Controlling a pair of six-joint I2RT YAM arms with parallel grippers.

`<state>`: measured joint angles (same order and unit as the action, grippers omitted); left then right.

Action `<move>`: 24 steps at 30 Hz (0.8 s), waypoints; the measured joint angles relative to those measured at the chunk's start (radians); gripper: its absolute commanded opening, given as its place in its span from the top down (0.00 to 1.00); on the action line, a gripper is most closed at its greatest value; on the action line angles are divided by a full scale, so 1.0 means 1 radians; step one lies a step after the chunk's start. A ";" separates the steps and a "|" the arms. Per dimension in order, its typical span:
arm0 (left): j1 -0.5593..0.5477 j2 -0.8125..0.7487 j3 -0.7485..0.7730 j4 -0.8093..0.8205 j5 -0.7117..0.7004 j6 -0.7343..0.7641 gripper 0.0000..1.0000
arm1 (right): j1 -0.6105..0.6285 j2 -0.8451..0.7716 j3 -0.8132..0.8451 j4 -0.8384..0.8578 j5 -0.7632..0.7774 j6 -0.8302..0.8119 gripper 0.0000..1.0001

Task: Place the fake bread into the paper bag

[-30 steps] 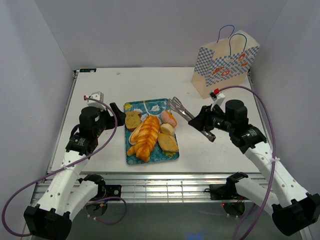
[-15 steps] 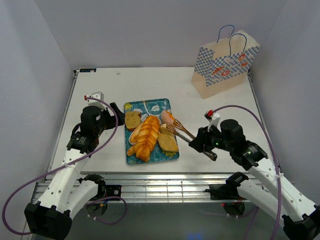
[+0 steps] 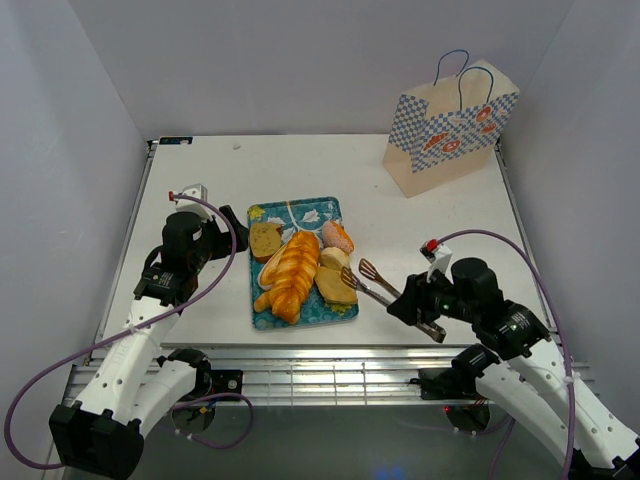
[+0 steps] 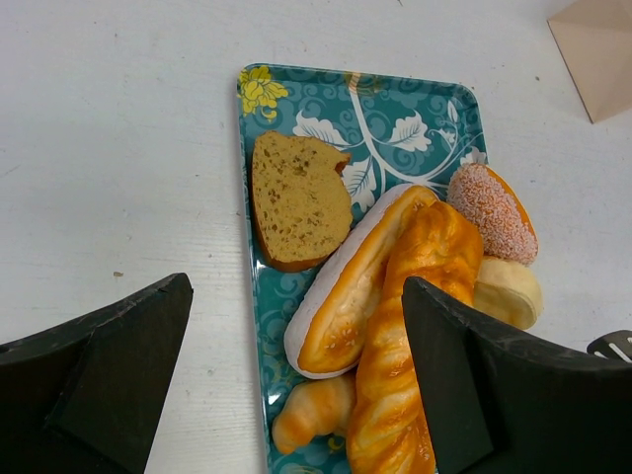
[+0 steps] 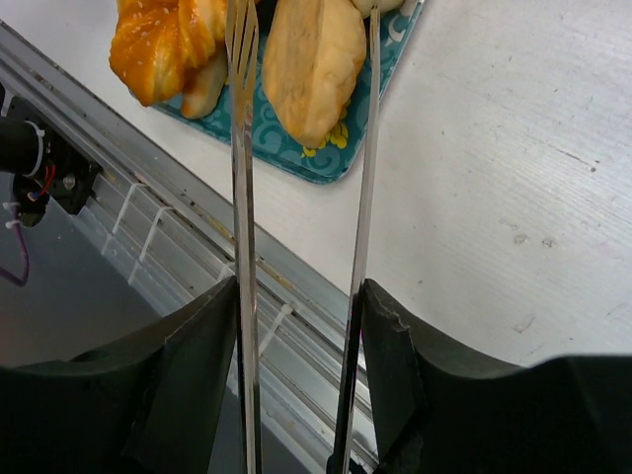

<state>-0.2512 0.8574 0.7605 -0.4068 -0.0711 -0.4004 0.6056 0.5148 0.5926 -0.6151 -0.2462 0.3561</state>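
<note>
The fake bread lies on a blue patterned tray [image 3: 300,212]: a braided loaf [image 3: 292,273], a toast slice [image 3: 265,240], a sugared roll [image 3: 338,236] and an oval bun [image 3: 336,286]. My right gripper [image 3: 415,305] is shut on metal tongs [image 3: 372,284]. The tongs stand open, their two arms [image 5: 242,148] on either side of the oval bun [image 5: 311,64] at the tray's near right corner. My left gripper [image 3: 232,222] is open and empty, hovering over the tray's left side [image 4: 296,395]. The paper bag [image 3: 450,130] stands at the far right.
The left wrist view shows the toast slice [image 4: 296,197], a long bun [image 4: 355,286], the braided loaf [image 4: 425,326], a small croissant [image 4: 311,415] and a round roll [image 4: 509,291]. The table's near metal edge [image 5: 197,257] lies under the tongs.
My right arm has drawn back toward the near edge and lowered, carrying the tongs from beside the tray's far right to the oval bun. The left arm has not moved.
</note>
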 measured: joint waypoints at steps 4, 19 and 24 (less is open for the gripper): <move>0.000 0.002 0.000 -0.004 0.000 0.000 0.02 | 0.000 -0.010 0.000 -0.036 -0.004 0.012 0.43; 0.000 0.003 0.000 -0.004 0.000 0.000 0.02 | 0.000 -0.031 -0.100 -0.057 -0.051 0.109 0.46; 0.000 0.003 0.000 -0.005 0.000 0.000 0.02 | 0.000 -0.030 -0.111 -0.023 -0.073 0.131 0.47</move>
<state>-0.2512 0.8604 0.7605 -0.4114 -0.0711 -0.4004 0.6052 0.4847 0.4812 -0.6380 -0.3191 0.4873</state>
